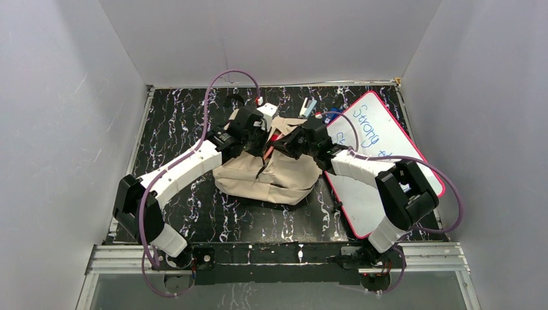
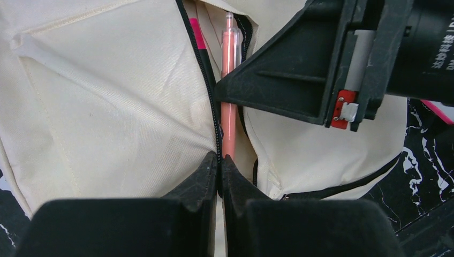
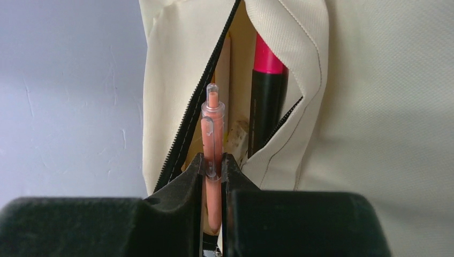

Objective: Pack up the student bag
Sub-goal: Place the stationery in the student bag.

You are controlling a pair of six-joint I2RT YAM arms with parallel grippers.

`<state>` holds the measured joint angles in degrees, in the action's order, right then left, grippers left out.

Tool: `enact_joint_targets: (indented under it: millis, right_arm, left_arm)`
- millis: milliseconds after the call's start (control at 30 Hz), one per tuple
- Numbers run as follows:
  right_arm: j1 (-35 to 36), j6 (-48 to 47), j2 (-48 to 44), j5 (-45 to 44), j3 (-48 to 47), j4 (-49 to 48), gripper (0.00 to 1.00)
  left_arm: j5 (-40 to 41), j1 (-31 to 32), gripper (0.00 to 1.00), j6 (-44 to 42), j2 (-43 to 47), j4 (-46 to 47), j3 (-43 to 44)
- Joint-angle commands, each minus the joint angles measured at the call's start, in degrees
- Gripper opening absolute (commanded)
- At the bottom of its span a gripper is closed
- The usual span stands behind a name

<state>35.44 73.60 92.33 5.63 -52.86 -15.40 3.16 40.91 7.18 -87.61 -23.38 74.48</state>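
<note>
Inspected on black marbled table (image 1: 194,213), pale grey walls around. Clamped between fingers of right gripper (image 3: 213,160): salmon click pen (image 3: 212,115), standing in open zipper (image 2: 206,75) of student bag (image 1: 278,177). Pinched shut on zipper edge: left gripper (image 2: 220,160). Beside pen, inside opening: pink-capped black marker (image 3: 266,96). Bag at table centre, pink-framed whiteboard (image 1: 381,142) just right.

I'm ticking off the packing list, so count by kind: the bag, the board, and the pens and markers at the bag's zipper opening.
student bag: 1
pink-framed whiteboard: 1
salmon click pen: 1
black marker with pink cap: 1
Total: 4
</note>
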Motion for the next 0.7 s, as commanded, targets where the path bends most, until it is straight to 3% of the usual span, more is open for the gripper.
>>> enact_joint_targets:
  millis: [0,233,467,667]
  right_arm:
    - [0.9,1.7,1.19,3.63,-3.1,-2.98,0.0]
    - [2.4,2.34,2.32,5.22,-4.15,-2.09,0.0]
    - [2.35,-2.02,8.46,11.89,-12.16,1.24,0.01]
    - [2.36,-10.34,10.47,12.76,-18.81,9.3,0.36]
  left_arm:
    - [-0.72,0.68,0.0,0.9,3.5,2.23,-0.3]
    - [-0.69,0.68,0.0,0.99,2.94,2.4,-0.3]
    - [-0.27,0.69,0.0,0.97,3.69,2.36,-1.06]
    - [0.41,0.74,0.0,1.09,4.54,2.16,-2.29]
